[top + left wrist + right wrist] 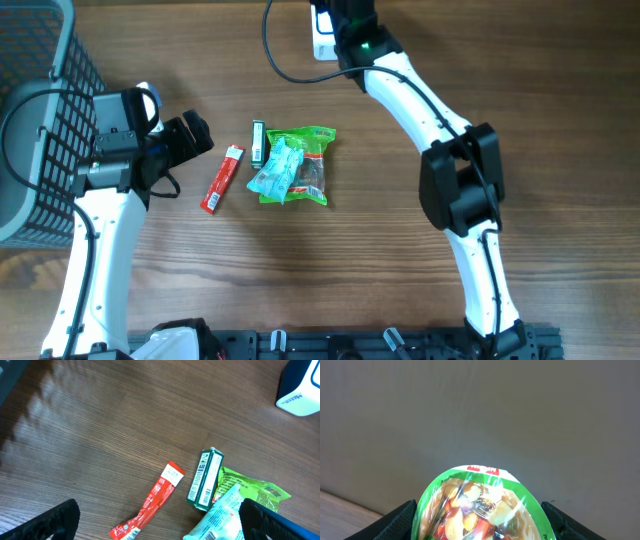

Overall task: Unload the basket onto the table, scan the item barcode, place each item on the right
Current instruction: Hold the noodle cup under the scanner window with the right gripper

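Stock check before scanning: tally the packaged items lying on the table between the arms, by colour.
Red: 1, the sachet
Green: 2, the slim box and the bag
Light blue: 1, the packet
Total: 4

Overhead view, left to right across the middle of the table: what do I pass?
wire basket → left gripper, jaws open → red sachet → slim green box → green packet → right arm

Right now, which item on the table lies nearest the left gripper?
The red stick sachet: it lies leftmost, just off the left gripper; the green box sits beyond it.
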